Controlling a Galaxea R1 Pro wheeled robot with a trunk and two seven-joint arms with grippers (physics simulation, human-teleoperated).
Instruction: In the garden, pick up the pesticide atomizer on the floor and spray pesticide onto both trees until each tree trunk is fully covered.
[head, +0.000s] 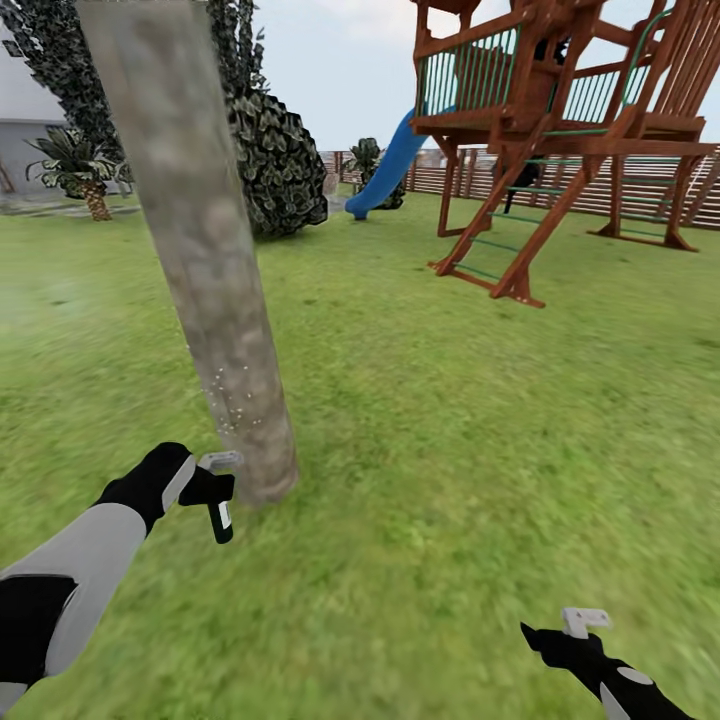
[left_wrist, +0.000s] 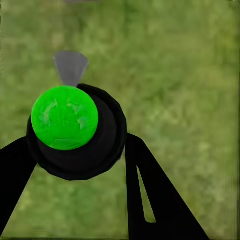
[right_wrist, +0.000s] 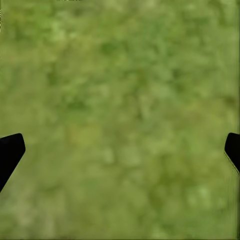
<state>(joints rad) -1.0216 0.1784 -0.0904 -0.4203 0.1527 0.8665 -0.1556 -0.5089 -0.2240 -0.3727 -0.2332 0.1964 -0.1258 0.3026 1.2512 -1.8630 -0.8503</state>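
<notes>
Atomizer (head: 219, 510) clamped in left gripper (head: 205, 487), just beside tree trunk (head: 205, 250); pale pesticide (head: 232, 405) specks noted low on trunk only. Right gripper (right_wrist: 120, 150) spread wide, empty. Coverage judged barely begun.

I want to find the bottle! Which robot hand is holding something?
The left hand holds the pesticide atomizer, right beside the tree trunk. The right hand is open, with just grass under it.
</notes>
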